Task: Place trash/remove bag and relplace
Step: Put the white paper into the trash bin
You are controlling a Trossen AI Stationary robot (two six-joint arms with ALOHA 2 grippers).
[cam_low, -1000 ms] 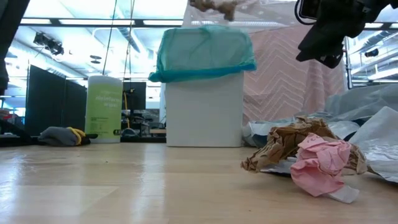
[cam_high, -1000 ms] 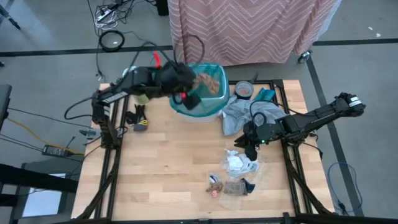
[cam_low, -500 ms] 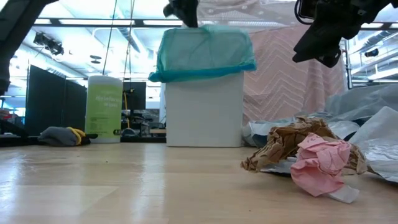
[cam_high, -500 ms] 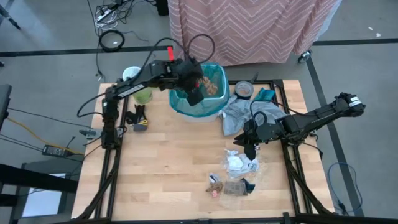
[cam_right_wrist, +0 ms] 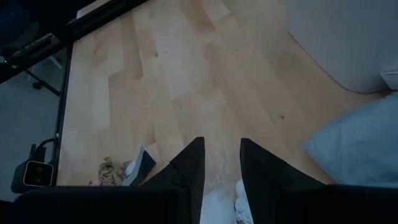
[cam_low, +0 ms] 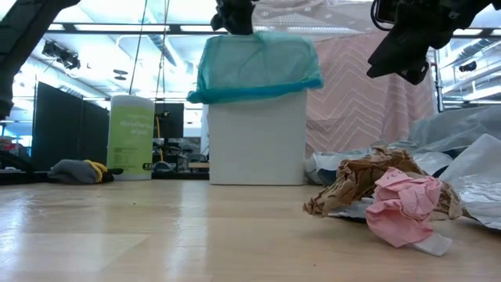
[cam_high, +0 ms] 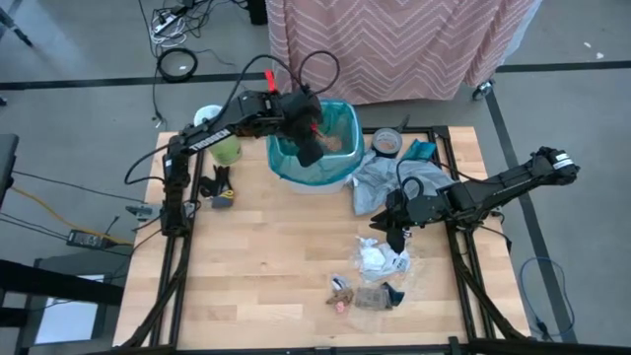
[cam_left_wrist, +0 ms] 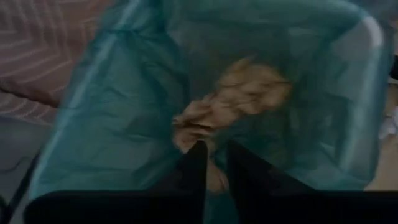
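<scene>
Fingers [cam_left_wrist: 198, 163] of the left gripper [cam_high: 309, 148] are parting over the bag [cam_high: 340, 170] — crumpled trash [cam_left_wrist: 239, 99] risks snagging them; right gripper [cam_high: 396, 237] is hovering half-open, empty.

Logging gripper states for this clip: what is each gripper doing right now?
Left gripper: over the teal-lined bin, fingers slightly apart, brown paper trash just beyond the tips.
Right gripper: open, empty, hovering over the table.
</scene>
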